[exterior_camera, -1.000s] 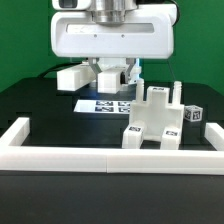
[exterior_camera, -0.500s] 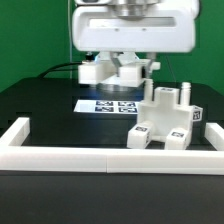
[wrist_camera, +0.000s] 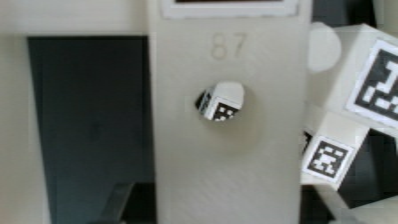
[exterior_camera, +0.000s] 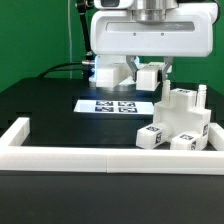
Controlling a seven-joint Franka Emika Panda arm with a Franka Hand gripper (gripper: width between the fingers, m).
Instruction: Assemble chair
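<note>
My gripper (exterior_camera: 133,73) hangs under its wide white hand, behind and to the exterior view's left of the part-built chair (exterior_camera: 180,125). It is shut on a flat white chair panel (exterior_camera: 147,76). In the wrist view that panel (wrist_camera: 222,150) fills the gap between my two dark fingers (wrist_camera: 128,200). It has a round hole with a small tag showing through it. The chair is a chunky white block with upright posts and black-and-white tags, standing at the front right. Its tagged faces (wrist_camera: 370,85) show beside the held panel.
The marker board (exterior_camera: 105,105) lies flat on the black table at mid-left. A low white border rail (exterior_camera: 70,157) runs along the front and turns back at both ends. A dark cable lies at the back left.
My gripper has moved toward the exterior view's right with the panel in it. The part-built chair has also shifted right, closer to the rail's right end. The marker board has not moved.
</note>
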